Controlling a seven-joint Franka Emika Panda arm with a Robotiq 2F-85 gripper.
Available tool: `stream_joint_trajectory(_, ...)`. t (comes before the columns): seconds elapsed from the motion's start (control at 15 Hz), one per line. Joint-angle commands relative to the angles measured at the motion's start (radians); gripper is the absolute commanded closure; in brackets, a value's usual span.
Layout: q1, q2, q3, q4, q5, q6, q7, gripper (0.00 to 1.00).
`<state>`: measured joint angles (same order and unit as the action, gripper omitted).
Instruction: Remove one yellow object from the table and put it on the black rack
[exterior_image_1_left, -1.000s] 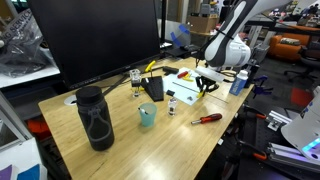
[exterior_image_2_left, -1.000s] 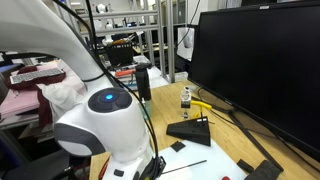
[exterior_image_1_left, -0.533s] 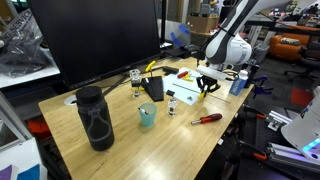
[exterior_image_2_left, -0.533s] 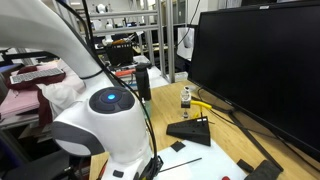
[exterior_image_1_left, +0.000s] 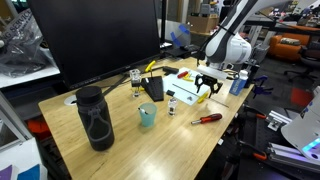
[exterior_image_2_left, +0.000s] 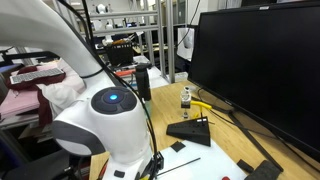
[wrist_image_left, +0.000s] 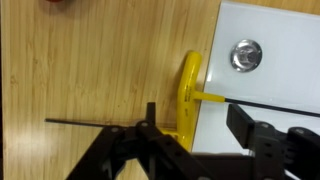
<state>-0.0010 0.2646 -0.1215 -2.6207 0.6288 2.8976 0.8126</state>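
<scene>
A: Exterior: fingers (exterior_image_1_left: 207, 86) hang low over counter (exterior_image_1_left: 120, 140), rack (exterior_image_1_left: 152, 88) well apart.
B: Wrist: stick (wrist_image_left: 188, 90) lies on counter along white sheet (wrist_image_left: 275, 65) edge, centred ahead of spread, empty fingers, long axis square to their closing line.

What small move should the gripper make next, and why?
Probably lower straight down, then close. In the wrist view the open gripper has one finger on each side of the yellow object, which lies on the table at the edge of a white sheet, not yet grasped.
</scene>
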Motion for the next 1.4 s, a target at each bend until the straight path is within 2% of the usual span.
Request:
stream_joint_trajectory(0.0, -0.024, -0.021, 0.012, 0.003, 0.018, -0.042, -0.036, 0.00)
stream_joint_trajectory(0.13, -0.023, -0.020, 0.017, 0.001, 0.026, -0.032, -0.036, 0.24)
stream_joint_trajectory(0.27, -0.022, -0.016, 0.017, 0.000, 0.033, -0.022, -0.034, 0.28)
stream_joint_trajectory(0.33, -0.024, -0.016, 0.021, -0.001, 0.046, -0.011, -0.035, 0.34)
stream_joint_trajectory(0.67, -0.041, -0.017, 0.061, -0.006, 0.190, 0.028, -0.087, 0.70)
stream_joint_trajectory(0.93, -0.034, -0.007, 0.055, -0.007, 0.234, 0.040, -0.106, 0.99)
stream_joint_trajectory(1.07, -0.034, -0.003, 0.050, -0.009, 0.239, 0.042, -0.107, 0.97)
stream_joint_trajectory(1.13, -0.034, -0.002, 0.049, -0.008, 0.240, 0.041, -0.106, 0.93)
stream_joint_trajectory(1.33, -0.033, 0.003, 0.047, -0.006, 0.235, 0.039, -0.105, 0.95)
